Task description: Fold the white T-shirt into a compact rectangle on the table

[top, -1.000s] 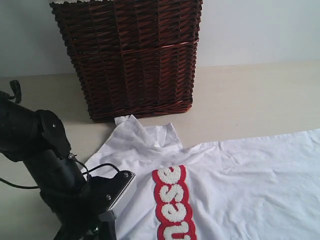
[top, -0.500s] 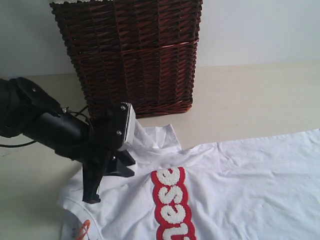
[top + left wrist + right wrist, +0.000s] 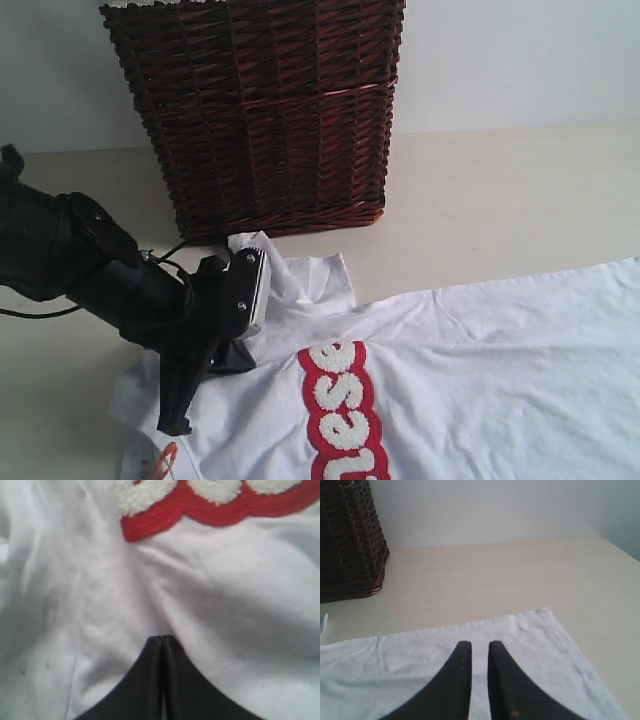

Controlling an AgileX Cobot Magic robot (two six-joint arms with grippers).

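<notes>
Me: Since a second ago the white T-shirt [image 3: 480, 360] has slid a little toward my left arm, its red-outlined letters [image 3: 340, 400] with it. My left gripper [image 3: 161, 639] has swung over from the near edge, come in near the end of the lettering and closed.

Partner: Closed on what?

Me: On a pinch of the shirt, I judge. The jaws meet tip to tip and a ridge of cloth runs straight into them. The shirt lies spread, letters up, on the table [image 3: 500, 190]. A sleeve is rumpled toward the dark wicker basket [image 3: 270, 120], and an orange tag [image 3: 165, 460] shows near my left fingertips.

Partner: How will it handle?

Me: Light and limp, I expect: thin cotton that drapes, wrinkles and drags on the matte top. Only the fuzzy lettering should resist a crease. One pinch in the middle will just tent the cloth, so a fold needs two holds along an edge, at the shoulder or the hem corners.

Partner: And your right side?

Me: My right gripper [image 3: 476, 645] hangs over a corner of the shirt, jaws a narrow gap apart with nothing between them. That corner is where I'd take hold.
</notes>
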